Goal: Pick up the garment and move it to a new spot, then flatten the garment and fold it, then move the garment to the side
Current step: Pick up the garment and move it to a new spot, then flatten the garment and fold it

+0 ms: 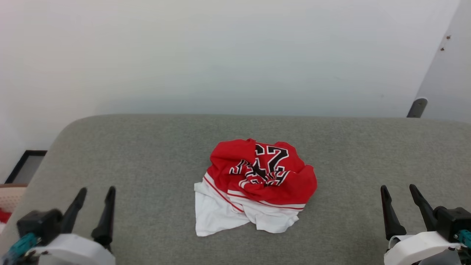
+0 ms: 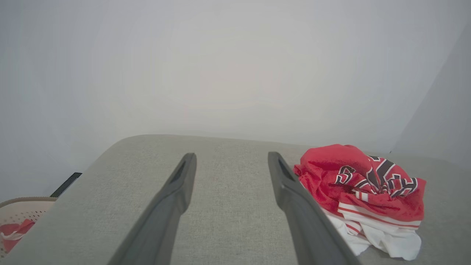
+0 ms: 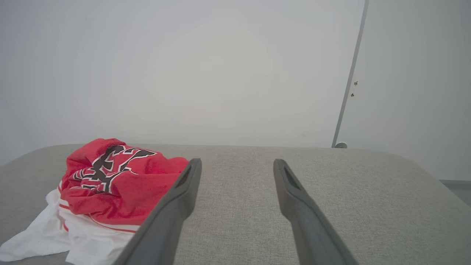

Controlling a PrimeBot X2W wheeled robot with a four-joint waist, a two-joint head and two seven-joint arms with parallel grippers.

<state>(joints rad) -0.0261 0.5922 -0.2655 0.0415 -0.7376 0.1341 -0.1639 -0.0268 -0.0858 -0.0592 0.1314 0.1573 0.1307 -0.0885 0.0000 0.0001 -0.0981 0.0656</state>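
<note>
garment (image 1: 257, 184): crumpled heap, mid grey table (image 1: 147, 154)
left gripper (image 1: 95, 195): fingers apart, empty
right gripper (image 1: 399, 192): fingers apart, empty

On the desk (image 1: 147, 154), centred: garment (image 1: 257, 180). Well left of it, left tool (image 1: 97, 189); well right, right tool (image 1: 398, 186).

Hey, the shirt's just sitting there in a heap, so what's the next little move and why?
Probably reach the left gripper in toward the garment and lower it onto the bunched red cloth. The garment lies crumpled in the middle of the grey surface, and both grippers are open and clear of it.
</note>
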